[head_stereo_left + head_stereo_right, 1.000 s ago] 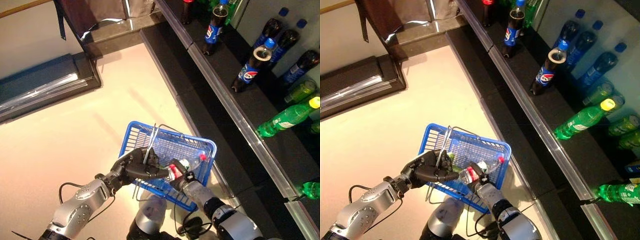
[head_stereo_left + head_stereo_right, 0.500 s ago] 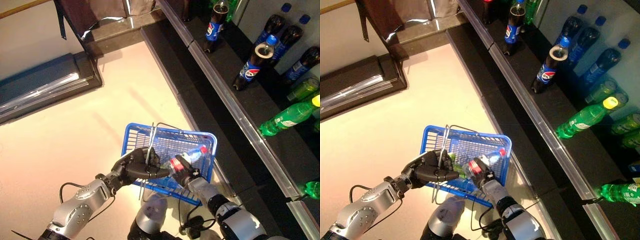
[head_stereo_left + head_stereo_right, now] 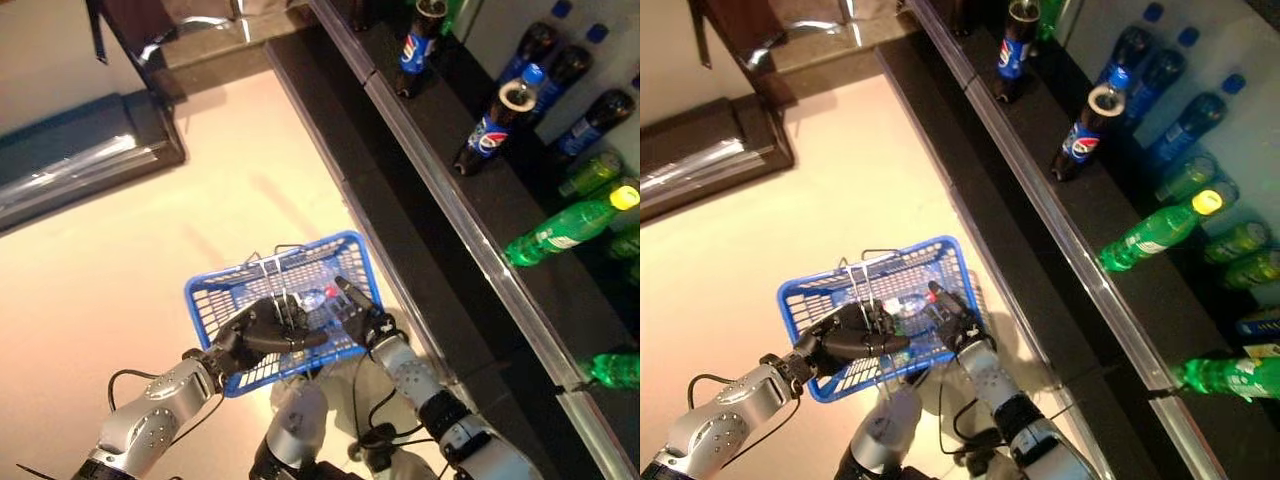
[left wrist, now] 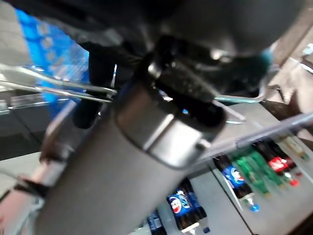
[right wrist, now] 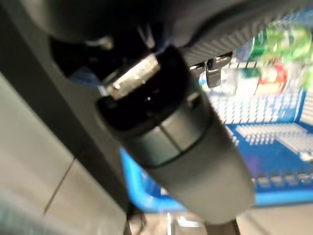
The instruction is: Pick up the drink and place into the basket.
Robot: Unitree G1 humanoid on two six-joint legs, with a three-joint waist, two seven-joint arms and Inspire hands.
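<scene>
The blue basket (image 3: 215, 305) hangs above the floor in front of me. My left hand (image 3: 262, 328) is shut on its thin wire handles (image 4: 58, 88). A clear drink bottle with a red cap and red label (image 3: 318, 298) lies inside the basket; it also shows in the right eye view (image 3: 908, 303) and the right wrist view (image 5: 264, 78). My right hand (image 3: 360, 315) is over the basket's right end, just beside the bottle, with its fingers straight and nothing in them. Something green (image 5: 283, 44) lies in the basket beside the bottle.
A dark shelf with a metal front edge (image 3: 450, 210) runs along the right. Dark cola bottles (image 3: 490, 135) and green bottles (image 3: 560, 235) stand or lie on it. A dark low platform (image 3: 80, 170) lies at the upper left. Pale floor spreads between.
My right hand has let go of the clear bottle, which now lies in the basket. The basket has moved left in the views, and the camera has shifted.
</scene>
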